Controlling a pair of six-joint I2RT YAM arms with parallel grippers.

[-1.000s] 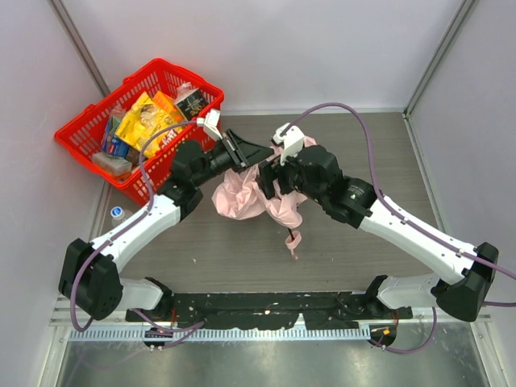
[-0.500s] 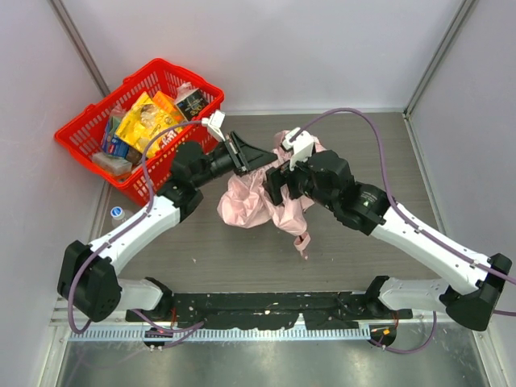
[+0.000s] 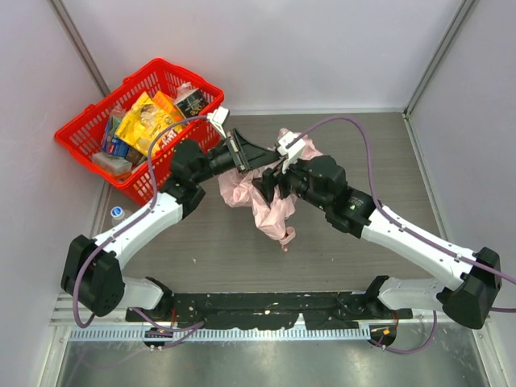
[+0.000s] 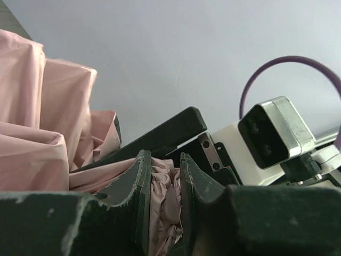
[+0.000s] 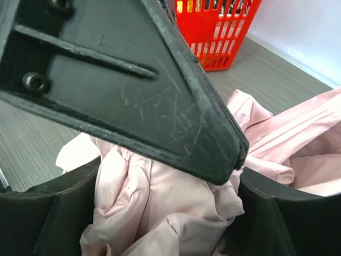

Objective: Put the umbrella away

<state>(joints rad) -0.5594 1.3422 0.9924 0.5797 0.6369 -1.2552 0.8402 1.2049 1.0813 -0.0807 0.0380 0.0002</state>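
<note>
The worktop (image 3: 379,153) is a grey board with a wood grain, shut in by pale, plain walls (image 3: 282,48) at the back and on both sides. Slim metal posts (image 3: 436,56) run along the corners. A pale toothed rail (image 3: 266,332) lies along the near edge, in front of the arm bases.

At the far left corner stands a red basket (image 3: 189,78) filled with bright packets. The right wrist view also shows it (image 5: 224,32), beyond the grey boards. A small bottle with a blue cap (image 3: 119,214) lies at the left edge, just beside the basket's near corner.

The umbrella (image 3: 266,201) hangs as a crumpled pink bundle over the middle of the worktop, between the two arms and near the basket without touching it. Its pink wrist loop (image 3: 286,236) dangles at the low end.

The left tool (image 3: 246,155) is clenched on the upper folds. In its own camera (image 4: 162,160) the two fingers stand close together with pink fabric pinched between them. The right tool (image 3: 270,179) grasps the bundle just beside it. Its fingers (image 5: 58,213) stand wide, and the fabric packs the whole gap and touches both. A purple cable (image 3: 359,137) loops over the right arm.
</note>
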